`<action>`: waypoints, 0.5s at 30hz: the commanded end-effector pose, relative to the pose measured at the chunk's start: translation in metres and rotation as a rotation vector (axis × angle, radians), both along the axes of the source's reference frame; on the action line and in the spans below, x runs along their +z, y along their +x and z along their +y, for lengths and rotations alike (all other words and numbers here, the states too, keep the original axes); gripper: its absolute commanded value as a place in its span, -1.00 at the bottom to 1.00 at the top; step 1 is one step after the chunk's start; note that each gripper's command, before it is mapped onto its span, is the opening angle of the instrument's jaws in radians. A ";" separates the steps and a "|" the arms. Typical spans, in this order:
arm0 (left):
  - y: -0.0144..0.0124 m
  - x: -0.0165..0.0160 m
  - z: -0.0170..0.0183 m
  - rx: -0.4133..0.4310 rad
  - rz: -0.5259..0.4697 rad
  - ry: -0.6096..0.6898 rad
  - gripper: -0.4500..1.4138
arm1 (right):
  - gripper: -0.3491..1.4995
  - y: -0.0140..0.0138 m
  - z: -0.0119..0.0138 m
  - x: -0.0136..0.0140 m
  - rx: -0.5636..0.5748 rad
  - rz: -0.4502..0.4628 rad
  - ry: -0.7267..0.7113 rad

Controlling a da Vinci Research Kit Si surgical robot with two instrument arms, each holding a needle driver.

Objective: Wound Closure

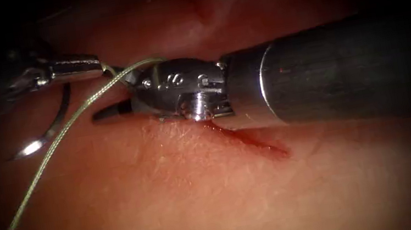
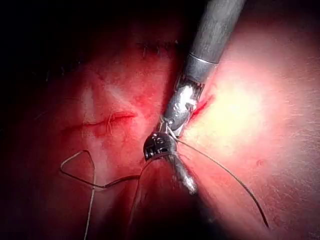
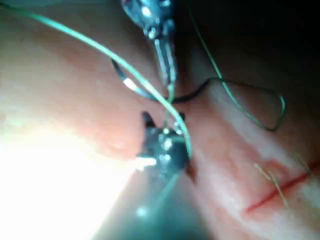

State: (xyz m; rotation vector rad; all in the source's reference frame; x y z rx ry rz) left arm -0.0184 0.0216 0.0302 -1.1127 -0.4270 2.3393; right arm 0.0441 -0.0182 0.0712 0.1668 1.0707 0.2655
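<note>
My left tool (image 1: pixel 97 67) comes in from the upper left, its jaws shut on the green thread, above the curved needle (image 1: pixel 59 120). The needle hangs free of the tissue (image 1: pixel 204 204), left of the cut (image 1: pixel 255 143), with its point low and to the left. My right tool (image 1: pixel 109 107) lies over the cut and points left. Its jaws (image 3: pixel 163 119) stand apart and hold nothing. The green thread (image 1: pixel 50 155) drapes over the right tool's wrist and runs down to the lower left. The needle (image 3: pixel 132 86) is also seen under the left tool (image 3: pixel 169 75).
Red fluid lines the cut beside the right tool's shaft (image 1: pixel 332 74). A slack loop of thread (image 2: pixel 75 167) lies on the tissue. A second short red line with cut thread ends (image 3: pixel 272 187) sits farther off.
</note>
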 end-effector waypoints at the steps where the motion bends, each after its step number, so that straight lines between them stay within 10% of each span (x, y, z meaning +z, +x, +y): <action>1: -0.0005 0.0006 0.0002 -0.001 -0.001 -0.002 -1.00 | -1.00 0.0006 -0.0002 0.0004 -0.027 0.004 -0.015; 12: -0.0004 0.0006 0.0001 0.000 -0.001 -0.002 -1.00 | -1.00 0.0000 0.0014 -0.0009 0.014 0.029 -0.075; 14: -0.0003 0.0006 0.0001 0.001 -0.002 -0.002 -1.00 | -0.11 -0.0003 0.0011 -0.0012 0.015 0.039 -0.077; 15: 0.0000 0.0006 0.0002 0.003 -0.003 -0.002 -1.00 | 0.87 -0.0008 0.0005 -0.0015 0.023 0.045 -0.045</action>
